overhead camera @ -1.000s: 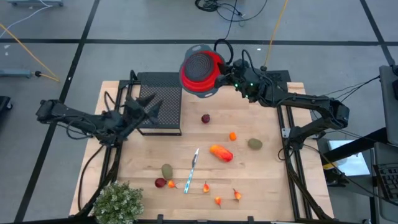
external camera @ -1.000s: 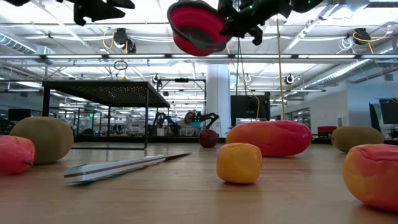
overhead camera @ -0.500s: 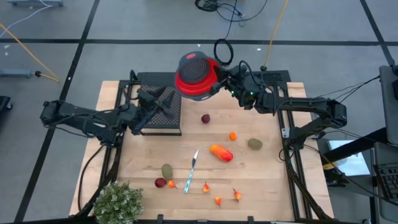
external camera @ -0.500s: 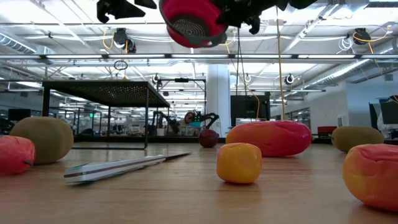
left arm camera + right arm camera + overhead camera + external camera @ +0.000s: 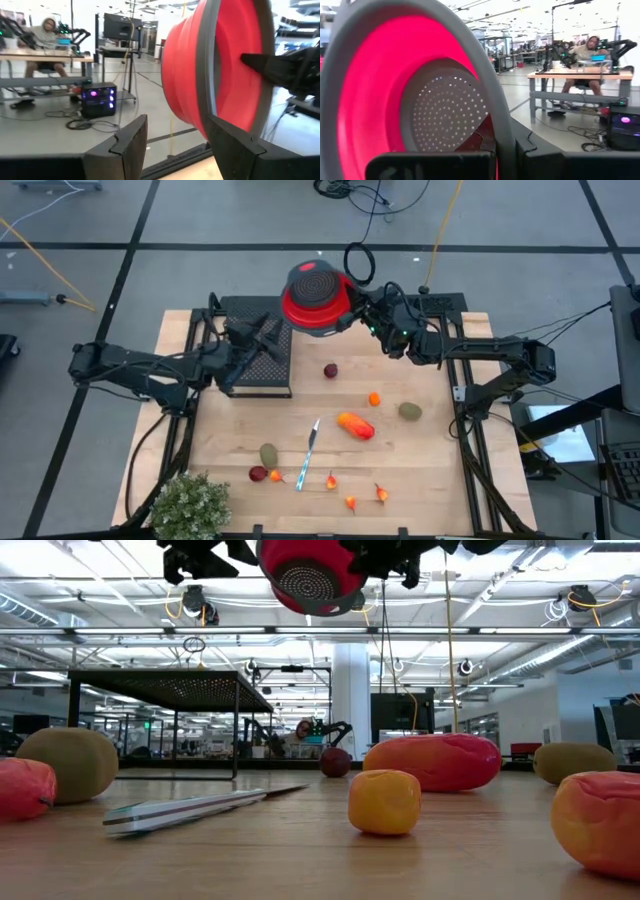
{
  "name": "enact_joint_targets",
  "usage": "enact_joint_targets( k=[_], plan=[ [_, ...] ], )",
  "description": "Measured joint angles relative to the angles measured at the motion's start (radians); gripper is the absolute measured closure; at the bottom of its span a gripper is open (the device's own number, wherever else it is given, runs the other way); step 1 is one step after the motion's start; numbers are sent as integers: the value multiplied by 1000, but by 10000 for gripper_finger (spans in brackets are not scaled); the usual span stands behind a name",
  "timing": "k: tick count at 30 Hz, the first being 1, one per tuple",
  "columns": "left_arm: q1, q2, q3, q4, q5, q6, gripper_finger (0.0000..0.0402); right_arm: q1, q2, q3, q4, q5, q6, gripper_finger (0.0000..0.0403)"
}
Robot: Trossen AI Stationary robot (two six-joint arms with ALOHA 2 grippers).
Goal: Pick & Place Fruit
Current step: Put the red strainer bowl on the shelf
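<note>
A red colander (image 5: 318, 298) with a grey rim hangs high over the table's far middle, with my right gripper (image 5: 368, 315) shut on it. My left gripper (image 5: 270, 337) stands open just left of it, above the black rack (image 5: 262, 370). In the left wrist view the colander's rim (image 5: 205, 75) runs close past one finger (image 5: 227, 145); whether they touch, I cannot tell. Fruit lies on the wooden table: an elongated orange-red one (image 5: 356, 425), a dark-red ball (image 5: 330, 370), an orange ball (image 5: 374, 398), olive ovals (image 5: 410, 411) (image 5: 268, 454) and small red-orange bits (image 5: 351, 502). My right gripper pinches the colander's grey rim (image 5: 506, 131), with one finger inside the bowl (image 5: 260, 64) and one outside. It comes about level from the table's right. The colander is lifted clear and lies on its side, its mouth toward the right arm and its perforated base (image 5: 305, 580) tipped upward.
A knife (image 5: 309, 452) lies near the table's middle among the fruit. A bushy plant (image 5: 190, 505) stands at the near left corner. The room beyond holds benches and seated people (image 5: 590, 50).
My left gripper has gone toward the table's right and far edge, up to the colander. My right gripper has rolled and carried the colander a little toward the table's left, and the colander's mouth has turned more toward the low camera.
</note>
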Motion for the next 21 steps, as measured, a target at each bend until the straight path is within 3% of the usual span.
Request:
enact_joint_targets(
  k=[10, 21],
  plan=[
    [-11, 0, 0, 4, 43, -40, 195, 0, 1, 0, -5, 48, -30, 401],
    [-11, -3, 0, -23, 8, 8, 195, -6, 0, 0, -4, 46, -59, 402]
  ],
)
